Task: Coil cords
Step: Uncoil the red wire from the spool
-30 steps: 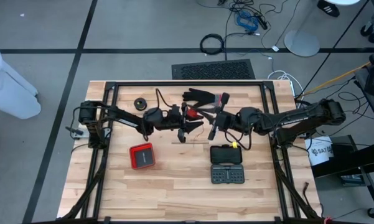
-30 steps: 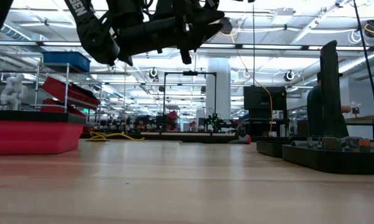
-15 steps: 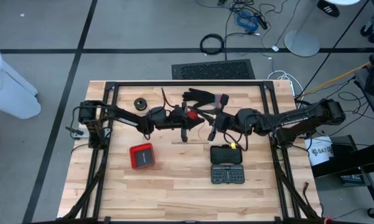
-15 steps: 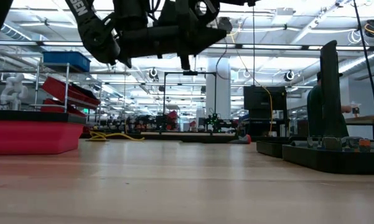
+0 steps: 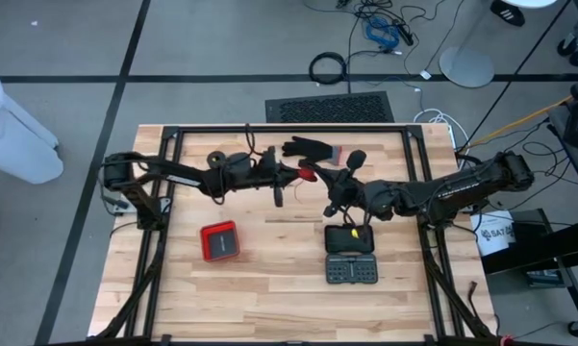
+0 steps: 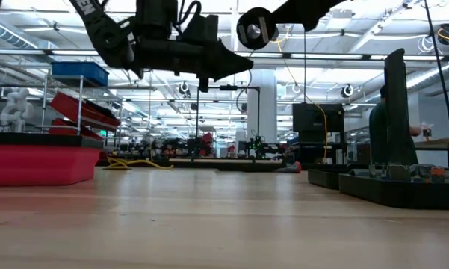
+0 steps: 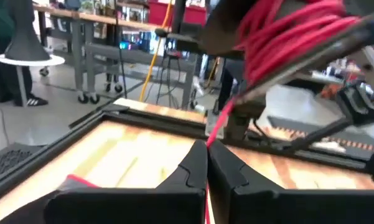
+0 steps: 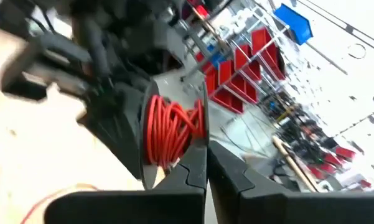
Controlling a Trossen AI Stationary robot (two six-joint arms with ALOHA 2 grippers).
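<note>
Mid-coiling, above the desk's far middle, the left hand [image 7: 205,163] was pinched on the red cord [image 7: 286,34], the right hand [image 8: 205,163] closed beside the coil; next, another wrap.

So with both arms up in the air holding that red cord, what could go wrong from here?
1. The left gripper pinches only a thin strand of the red cord; it might slip out.
2. The coil at the right gripper looks loose and could unravel.
3. The arms are close together above the table and might bump.
</note>
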